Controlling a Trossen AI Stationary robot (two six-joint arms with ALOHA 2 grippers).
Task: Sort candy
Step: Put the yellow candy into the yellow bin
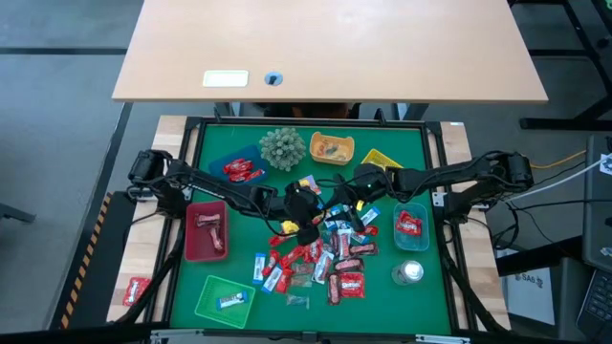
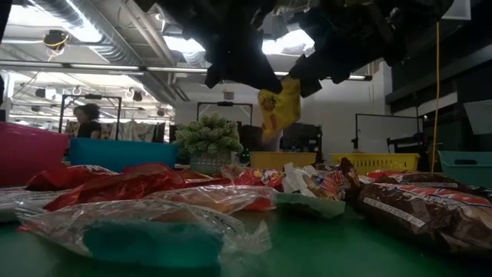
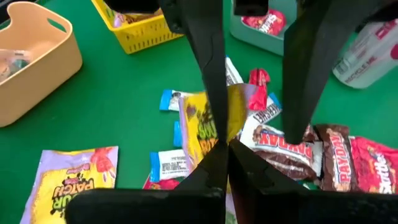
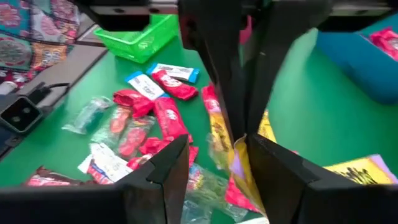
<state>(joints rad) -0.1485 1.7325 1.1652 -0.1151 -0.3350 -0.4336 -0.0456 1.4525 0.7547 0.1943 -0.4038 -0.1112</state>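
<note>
The candy is a heap of small wrapped sweets (image 1: 325, 260) on the green mat, mostly red, brown and blue-white packets. Both grippers meet above the heap's far side. My left gripper (image 3: 228, 149) is shut on a yellow sour-candy packet (image 2: 280, 108), which hangs in the air between the two arms. My right gripper (image 4: 217, 140) is open, with one finger on each side of that packet (image 4: 239, 158). I cannot tell whether its fingers touch it. A second, purple-yellow packet (image 3: 68, 180) lies flat on the mat. My left gripper pinches the yellow packet between its two shut fingers at one edge (image 3: 217, 140). The packet is lifted clear of the mat and hangs below the fingers (image 4: 244, 127), above the candy heap.
Trays ring the heap: red (image 1: 206, 229), green (image 1: 225, 296), blue (image 1: 239, 167), tan (image 1: 332, 148), a yellow basket (image 1: 381, 161) and teal (image 1: 411, 229). A spiky plant ball (image 1: 282, 148) stands at the far side, a clear jar (image 1: 411, 272) at the right. One red packet (image 1: 134, 287) lies off the mat.
</note>
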